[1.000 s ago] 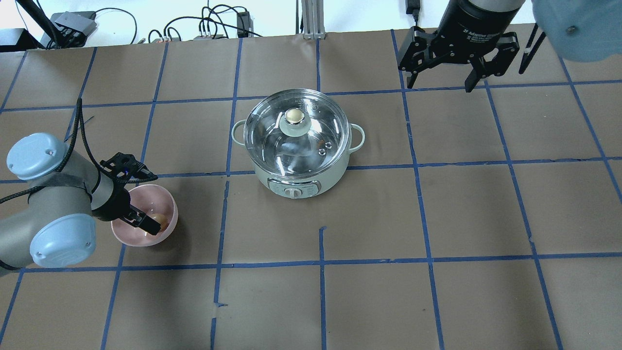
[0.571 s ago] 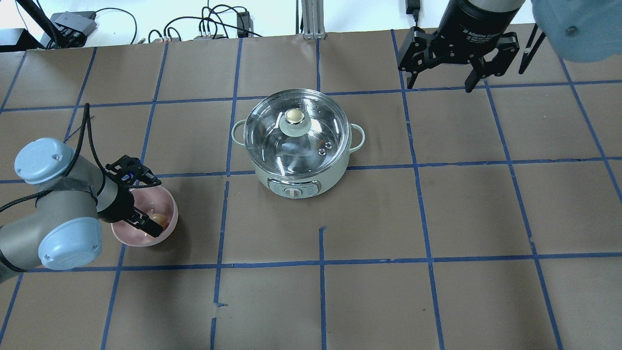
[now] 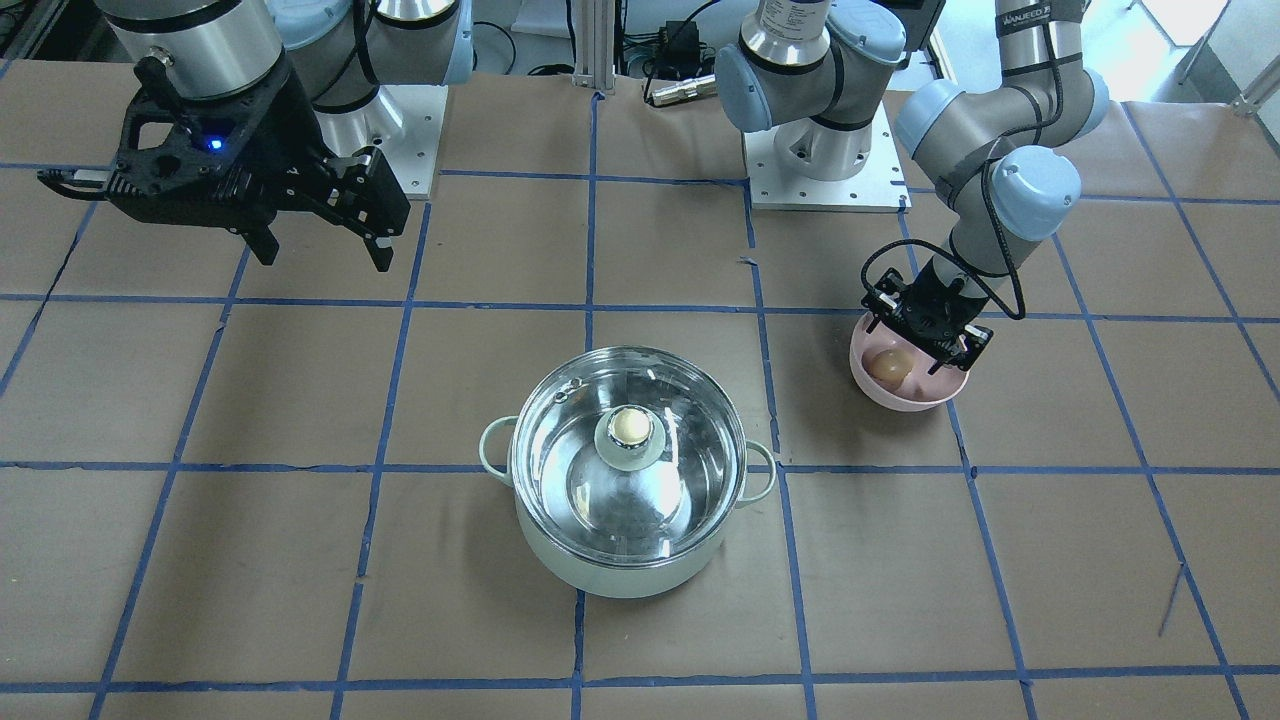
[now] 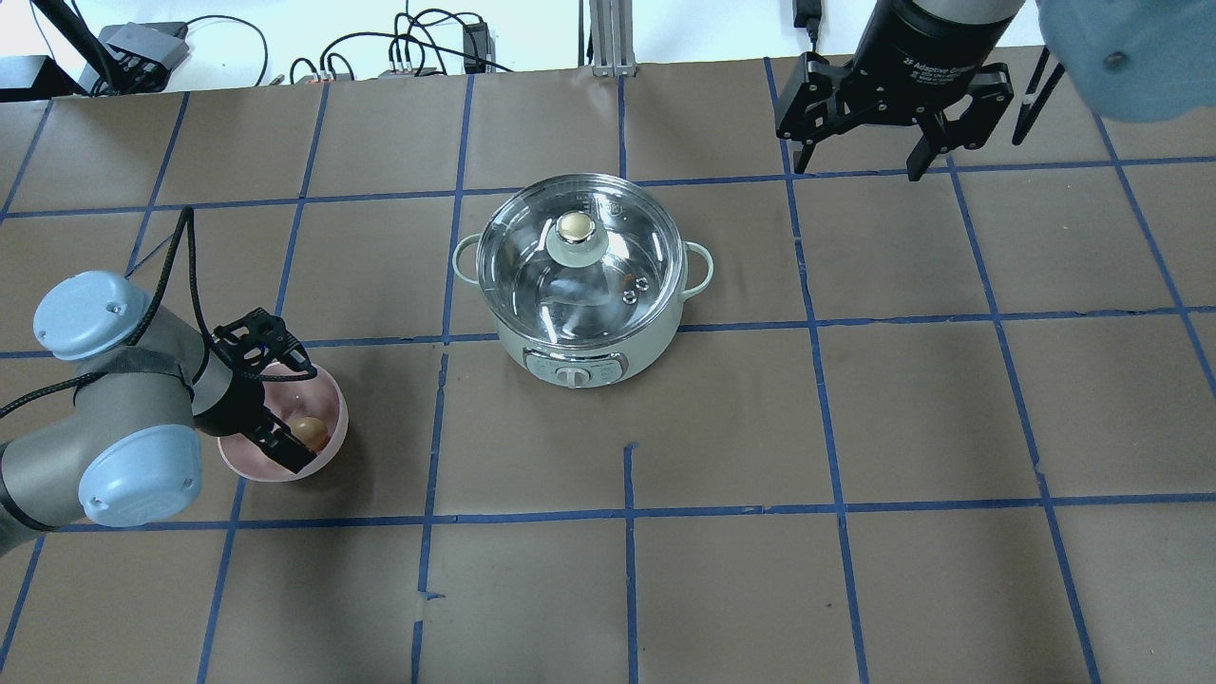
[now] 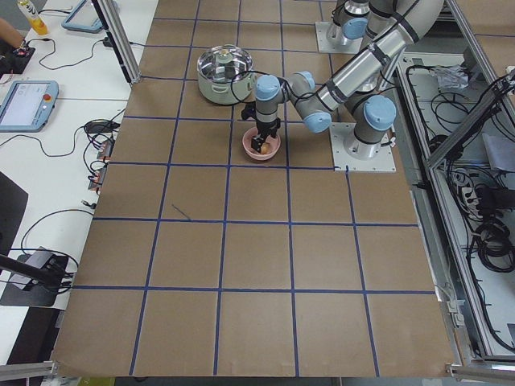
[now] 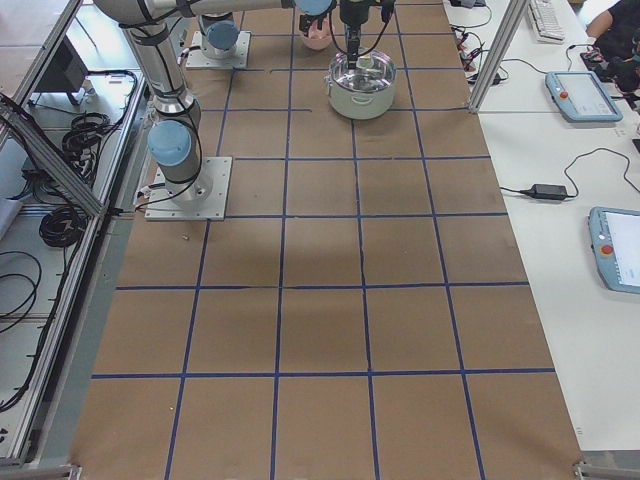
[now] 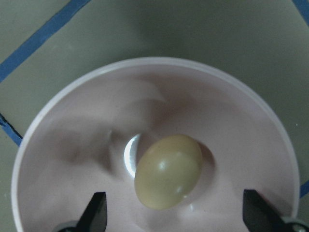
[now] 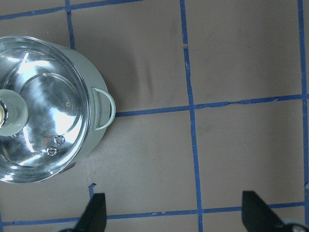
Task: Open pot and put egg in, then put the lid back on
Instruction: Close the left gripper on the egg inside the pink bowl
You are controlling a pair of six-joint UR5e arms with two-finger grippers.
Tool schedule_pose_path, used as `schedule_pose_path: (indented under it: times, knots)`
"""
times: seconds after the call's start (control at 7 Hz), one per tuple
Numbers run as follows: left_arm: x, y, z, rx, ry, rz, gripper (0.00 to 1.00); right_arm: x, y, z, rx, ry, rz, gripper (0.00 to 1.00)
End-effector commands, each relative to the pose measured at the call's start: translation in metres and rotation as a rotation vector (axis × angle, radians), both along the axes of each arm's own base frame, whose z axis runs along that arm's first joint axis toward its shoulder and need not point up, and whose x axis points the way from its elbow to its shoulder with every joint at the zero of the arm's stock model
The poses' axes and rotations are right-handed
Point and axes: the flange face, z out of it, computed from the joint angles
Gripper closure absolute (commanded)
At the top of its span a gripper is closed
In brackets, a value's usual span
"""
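- While the egg [image 7: 168, 171] lies on its side at the bottom of the pink bowl [image 7: 53, 145], I have my left pincer [image 7: 175, 217] dipped into that bowl, pointing down at it.
- Left pincer is spread wide: one fingertip sits on each side of the egg, with bare pink showing between each tip and the shell. No contact, nothing gripped.
- Tan shell, a small shine on top. It rests a little off the bowl's centre, beside a bright glint on the bowl floor.
- The bowl stands on the brown paper table [image 4: 855, 427], on my left and well apart from the pot [image 4: 579, 356].
- The pot sits near the middle of the table, mint-green, a loop handle on each side, its control knob facing my base.
- The lid [image 4: 608, 285] is down on the pot, rim to rim and level, and its cream-gold knob [image 4: 574, 226] stands up in the centre. Through the glass I see shiny steel.
- My right pincer [image 4: 855, 166] hangs in the air over the far right of the table, away from the pot, fingers pointing down.
- Right pincer is spread apart too, and it carries nothing. Its wrist camera shows only brown paper and blue tape lines [image 8: 190, 121] between the fingertips, with the pot off at the edge of that view.
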Motion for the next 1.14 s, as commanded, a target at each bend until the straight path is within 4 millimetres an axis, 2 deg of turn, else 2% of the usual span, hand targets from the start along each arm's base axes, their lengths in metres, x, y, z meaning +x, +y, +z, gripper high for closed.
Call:
schedule_pose_path:
  times: [0.0,0.14,0.71,1.0]
  knots:
    - [0.006,-0.014,-0.003,-0.061,-0.034,-0.135,0.01,0.000,0.001,0.000,0.000,0.004,0.000,0.00]
    - [0.008,-0.017,-0.015,-0.055,-0.030,-0.145,0.01,0.000,0.001,0.001,-0.002,0.002,0.000,0.00]
    - [0.007,-0.016,-0.021,-0.040,-0.022,-0.154,0.01,-0.002,0.000,0.001,-0.002,0.001,-0.003,0.00]
    - [-0.006,-0.017,-0.022,-0.038,-0.023,-0.186,0.01,0.000,0.000,0.000,0.000,-0.001,0.000,0.00]
